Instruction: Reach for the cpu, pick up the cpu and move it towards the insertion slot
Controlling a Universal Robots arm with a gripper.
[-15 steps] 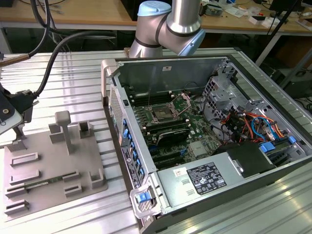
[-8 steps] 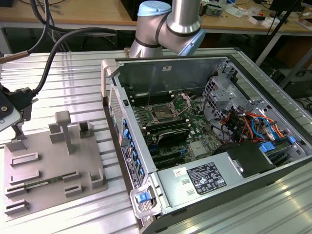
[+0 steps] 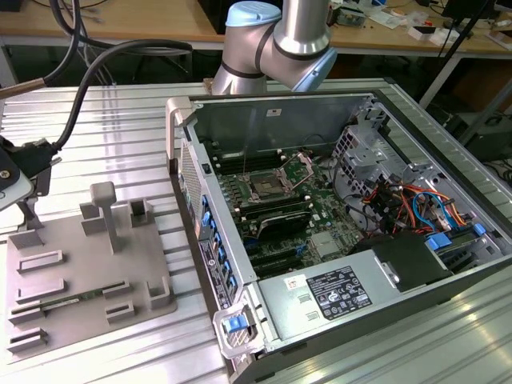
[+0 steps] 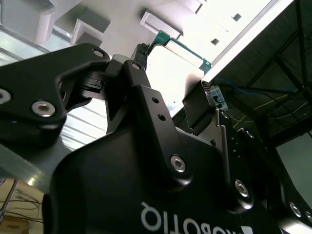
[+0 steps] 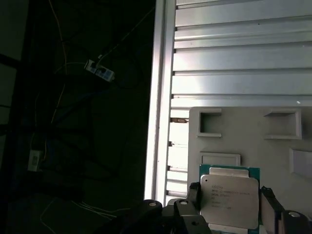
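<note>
While gripping the cpu (image 5: 229, 197) by two opposite edges, parked at the grey fixture plate (image 5: 243, 141), near the ribbed metal desk (image 3: 128, 136) edge, far on the exterior view's left. With claw (image 4: 169, 75) pinched tight onto the cpu: fingertips (image 5: 193, 195) hard vs. green rim in both wrist views, no gap visible. Already lifted clear of plate, not resting on it. Judged step: pick-up, approx. done; carry not started, w/ insertion slot (image 3: 264, 186) well apart, inside open pc case (image 3: 272, 112) on exterior view's right. Next move prob. calls for further straight lift, then level travel over case wall; held only by thin rim, so no tilt, no knocks.
</note>
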